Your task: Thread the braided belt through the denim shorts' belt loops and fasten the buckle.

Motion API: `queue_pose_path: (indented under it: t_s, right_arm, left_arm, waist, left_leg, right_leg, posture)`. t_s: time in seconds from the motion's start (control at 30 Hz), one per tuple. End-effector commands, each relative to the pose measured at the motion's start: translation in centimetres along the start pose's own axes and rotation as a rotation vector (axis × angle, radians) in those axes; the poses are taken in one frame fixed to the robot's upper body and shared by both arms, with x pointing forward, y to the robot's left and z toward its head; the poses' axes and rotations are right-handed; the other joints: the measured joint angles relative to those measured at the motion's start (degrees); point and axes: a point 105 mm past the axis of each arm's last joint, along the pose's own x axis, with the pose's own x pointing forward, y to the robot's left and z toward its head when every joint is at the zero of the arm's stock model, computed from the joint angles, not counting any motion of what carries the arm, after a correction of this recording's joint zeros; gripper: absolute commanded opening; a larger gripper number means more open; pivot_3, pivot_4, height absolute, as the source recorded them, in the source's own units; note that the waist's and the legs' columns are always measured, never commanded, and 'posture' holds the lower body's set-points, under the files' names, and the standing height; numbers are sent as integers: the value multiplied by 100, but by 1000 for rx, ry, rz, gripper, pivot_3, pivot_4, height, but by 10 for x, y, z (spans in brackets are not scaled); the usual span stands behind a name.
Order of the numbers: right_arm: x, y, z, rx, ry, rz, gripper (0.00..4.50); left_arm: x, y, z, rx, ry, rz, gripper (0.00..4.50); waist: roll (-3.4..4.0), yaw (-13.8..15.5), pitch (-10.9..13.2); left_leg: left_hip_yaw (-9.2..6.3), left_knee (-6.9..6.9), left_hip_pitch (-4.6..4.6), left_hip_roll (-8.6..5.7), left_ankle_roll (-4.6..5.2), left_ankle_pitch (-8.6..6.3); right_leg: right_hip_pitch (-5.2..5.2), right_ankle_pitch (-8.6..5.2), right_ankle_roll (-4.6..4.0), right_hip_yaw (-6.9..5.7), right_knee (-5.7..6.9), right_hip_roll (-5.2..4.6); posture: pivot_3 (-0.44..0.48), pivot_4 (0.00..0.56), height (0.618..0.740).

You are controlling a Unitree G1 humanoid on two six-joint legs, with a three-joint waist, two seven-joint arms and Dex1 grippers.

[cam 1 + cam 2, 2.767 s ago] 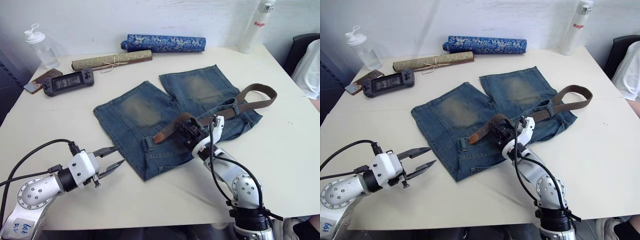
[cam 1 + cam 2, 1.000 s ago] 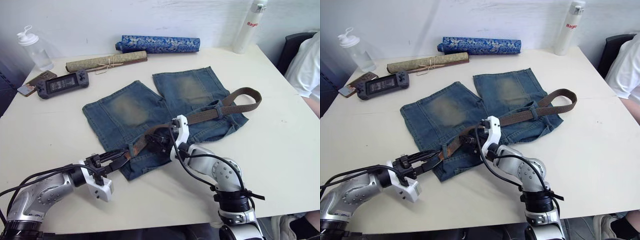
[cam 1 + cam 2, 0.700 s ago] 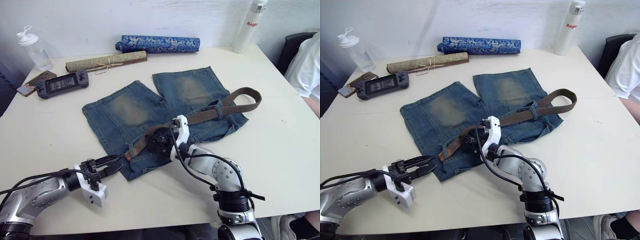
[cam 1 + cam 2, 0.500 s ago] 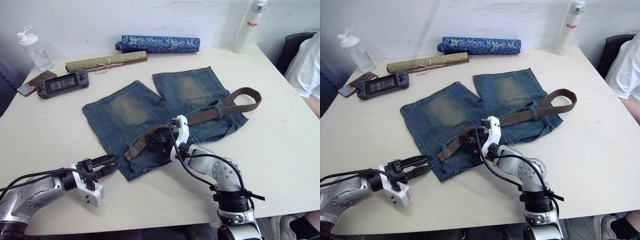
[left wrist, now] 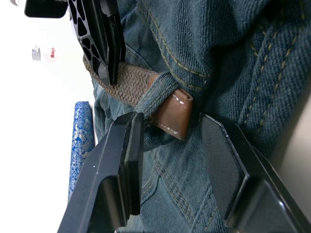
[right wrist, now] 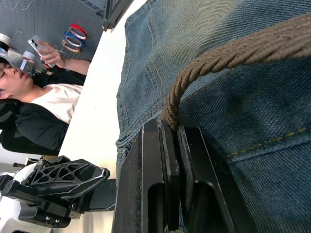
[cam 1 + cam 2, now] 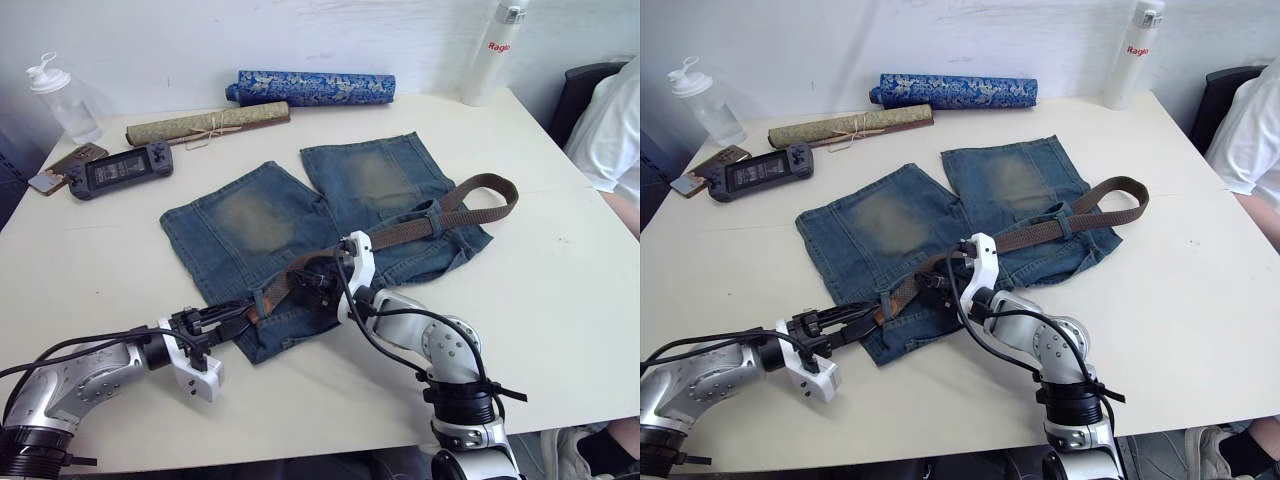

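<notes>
Mid-threading on the worktop: my right claw (image 7: 931, 283) pinches the belt (image 7: 440, 213) lying across the shorts (image 7: 262, 225), feeding its leather tip (image 5: 171, 112) out of a near-edge loop (image 5: 158, 91) where my left claw (image 5: 170, 141), fingers spread, must next close on it.

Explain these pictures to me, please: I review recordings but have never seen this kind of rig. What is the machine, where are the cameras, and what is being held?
This is a two-armed humanoid robot at a white table. The two wide pictures come from a stereo camera on its head; the two close-ups come from cameras on its wrists. On the table lie denim shorts with a braided belt running across them. The right gripper is shut on the belt's woven strap. The left gripper is open, its fingers on either side of the belt's leather tip, which pokes out of a belt loop. Behind lie a blue patterned roll, a tan rolled mat, two bottles and a handheld console.
</notes>
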Motion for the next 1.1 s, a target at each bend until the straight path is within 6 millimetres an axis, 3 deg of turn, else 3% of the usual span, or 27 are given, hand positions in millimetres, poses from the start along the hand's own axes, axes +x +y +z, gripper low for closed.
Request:
queue_pose_path:
  t_s: [0.03, 0.17, 0.2, 0.6, 0.73, 0.87, 1.0, 1.1]
  right_arm:
    - [2, 2, -14, 24, 55, 14, 0]
    - [2, 2, -15, 24, 58, 14, 0]
    - [2, 2, -15, 25, 59, 13, 0]
    - [1, -6, -11, 56, 40, -29, 0]
    - [-14, -6, 9, 68, -47, -27, 1284]
    - [-37, -5, 24, 19, -94, -24, 2994]
    - [-67, -5, 29, -156, -76, -49, 2994]
    - [-77, -21, 21, -299, -3, -161, 2994]
  left_arm:
    - [1, 5, 4, 14, -16, 20, 1829]
    - [1, 6, 7, 14, -25, 21, 226]
    - [1, 5, 8, 15, -27, 19, 42]
    - [-1, 1, 9, 28, -15, -2, 42]
    - [-2, 1, 8, 26, -9, 1, 0]
    - [-2, 1, 9, 23, -6, 3, 0]
    - [-1, 1, 9, 19, -6, 3, 0]
    - [0, 1, 9, 17, -8, 4, 0]
  waist:
    - [0, 0, 0]
    - [7, 5, -6]
    - [14, 4, -9]
    - [13, 3, -10]
    - [15, 10, -9]
    - [19, 15, -6]
    - [21, 69, -5]
    - [21, 83, -5]
  left_leg:
    - [0, 0, 0, 0, 0, 0]
    - [-2, 0, 0, -1, 0, 0]
    - [-2, 0, 0, -1, 0, 0]
    - [-2, 0, 1, -4, 0, 0]
    - [-2, 1, -1, -5, 0, 0]
    - [-2, 1, -4, -6, 0, 0]
    - [-1, 4, -8, -9, 0, 0]
    - [7, 1, -7, -8, 0, 0]
  right_leg:
    - [0, 0, 0, 0, 0, 0]
    - [0, 0, 0, -1, 0, 0]
    - [1, 0, 0, 0, 0, -1]
    - [1, -1, 1, 2, 0, -3]
    - [1, -1, 1, 2, 0, -3]
    - [0, -1, 2, 2, 0, -3]
    - [1, -3, 6, 2, -6, -9]
    - [3, -5, 15, 2, -16, -11]
  posture:
    - [0, 150, 637]
    - [0, 150, 637]
    - [0, 150, 637]
    - [0, 150, 637]
    - [0, 150, 637]
    - [0, 150, 637]
    - [0, 150, 637]
    - [0, 150, 637]
